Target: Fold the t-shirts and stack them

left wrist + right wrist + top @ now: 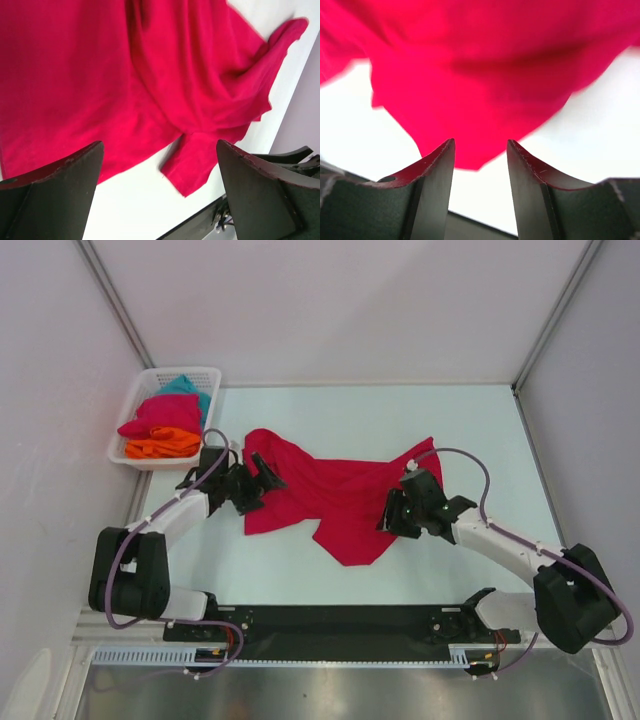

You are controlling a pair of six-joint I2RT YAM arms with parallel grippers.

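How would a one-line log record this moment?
crimson-pink cloth t-shirt: crumpled on white table | left fingers: open at its edge | right fingers: closing at its edge | white plastic mesh basket: pink, orange, teal shirts inside

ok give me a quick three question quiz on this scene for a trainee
1. True or false: the left hand is shut on the spread crimson t-shirt.
2. Where does the white basket sit in the top view? A far left; B far right; C centre.
3. Fill in: the basket's t-shirt lowest in the top view is ____.
Key: 1 false, it is open. 2 A. 3 the orange t-shirt.
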